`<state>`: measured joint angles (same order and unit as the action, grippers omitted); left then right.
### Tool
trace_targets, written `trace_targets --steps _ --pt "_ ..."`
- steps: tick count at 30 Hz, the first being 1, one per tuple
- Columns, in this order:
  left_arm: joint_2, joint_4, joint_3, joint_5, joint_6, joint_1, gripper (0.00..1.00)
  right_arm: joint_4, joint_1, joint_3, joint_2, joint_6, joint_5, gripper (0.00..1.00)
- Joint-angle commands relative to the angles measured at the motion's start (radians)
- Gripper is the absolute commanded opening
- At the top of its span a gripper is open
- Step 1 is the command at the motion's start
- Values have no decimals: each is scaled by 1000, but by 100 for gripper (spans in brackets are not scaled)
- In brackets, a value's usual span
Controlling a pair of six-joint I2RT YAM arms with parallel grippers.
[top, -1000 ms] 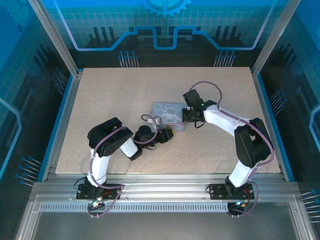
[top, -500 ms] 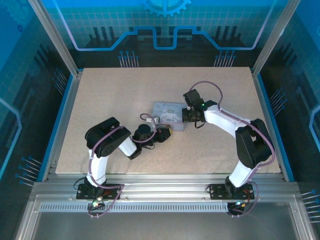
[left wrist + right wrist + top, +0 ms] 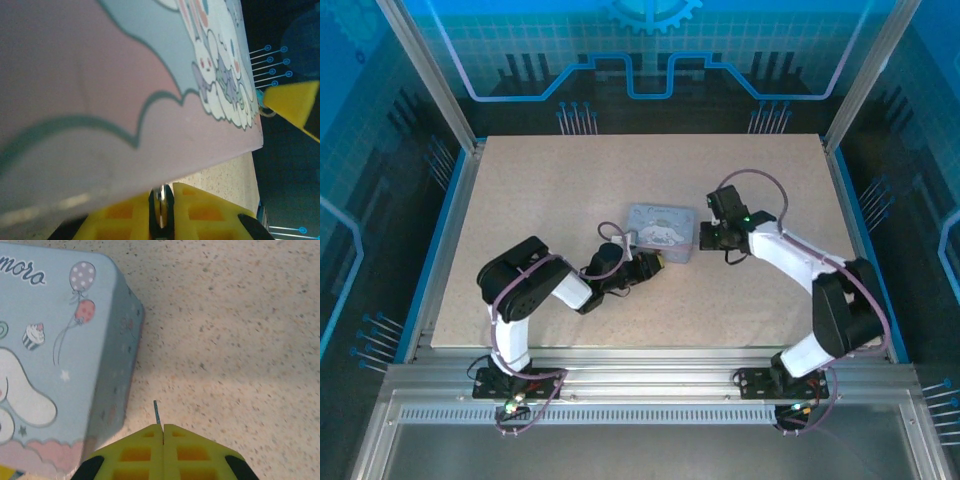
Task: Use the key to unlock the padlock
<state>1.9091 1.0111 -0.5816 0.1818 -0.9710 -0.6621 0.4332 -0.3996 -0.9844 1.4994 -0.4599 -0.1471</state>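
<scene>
Not unlocked yet imo: right gripper [image 3: 163,428] is pinched tight on the key [image 3: 156,413] just beside the tin [image 3: 662,228] mid-table [image 3: 540,190], left gripper [image 3: 162,193] looks clamped on the padlock [image 3: 160,201] shackle at the tin's near edge, so inserting and turning are left.

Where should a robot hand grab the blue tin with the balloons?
Probably from above, pinching the tin across its two long straight walls: it lies flat, lid up, and that span is the narrower one. Its corners are rounded, so stay mid-wall.
</scene>
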Motion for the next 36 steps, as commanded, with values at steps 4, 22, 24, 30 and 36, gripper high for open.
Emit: trace_targets --steps 4,22,24,30,36 --pt "-84 -291 -54 12 -85 -10 0 -77 50 165 -236 -21 159 0" --pt "-139 -361 -150 -39 -171 -46 0 -240 111 451 -648 -179 501 0" --pt "-141 -361 -160 -43 -180 -47 0 -271 112 476 -659 -207 520 0" --pt "-144 -388 -199 -61 -187 -52 0 -353 112 550 -686 -289 544 0" --pt "-134 -359 -216 -61 -217 -52 0 -466 113 621 -702 -389 558 0"
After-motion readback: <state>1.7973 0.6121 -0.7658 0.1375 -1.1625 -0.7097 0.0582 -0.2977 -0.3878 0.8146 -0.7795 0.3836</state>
